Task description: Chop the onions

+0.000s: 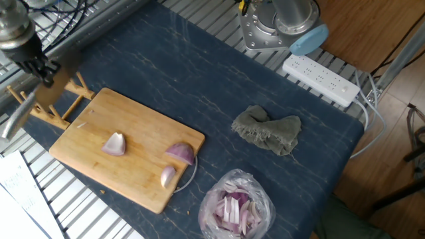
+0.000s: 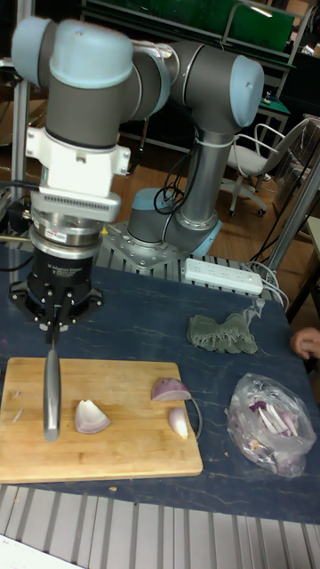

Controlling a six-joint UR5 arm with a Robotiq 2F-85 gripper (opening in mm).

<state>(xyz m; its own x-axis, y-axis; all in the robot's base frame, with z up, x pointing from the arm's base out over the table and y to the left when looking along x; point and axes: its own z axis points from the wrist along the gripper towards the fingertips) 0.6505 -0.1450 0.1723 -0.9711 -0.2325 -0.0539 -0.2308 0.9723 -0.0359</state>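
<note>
Three red onion wedges lie on the wooden cutting board (image 1: 133,126) (image 2: 124,449): one at the middle (image 1: 114,143) (image 2: 91,415), one near the right edge (image 1: 180,153) (image 2: 169,388) and a smaller one in front of it (image 1: 168,176) (image 2: 180,422). My gripper (image 1: 45,72) (image 2: 53,331) hangs over the board's left end, shut on a knife (image 1: 14,119) (image 2: 52,396). The grey handle points to the front, left of the middle wedge and apart from it. The knife does not touch the board.
A clear bag of onion slivers (image 1: 236,206) (image 2: 267,422) lies right of the board. Behind it are a grey-green cloth (image 1: 269,129) (image 2: 222,332) and a white power strip (image 1: 319,79) (image 2: 222,276). A wooden rack (image 1: 70,106) stands at the board's left end. A person's hand (image 2: 307,342) shows at the right edge.
</note>
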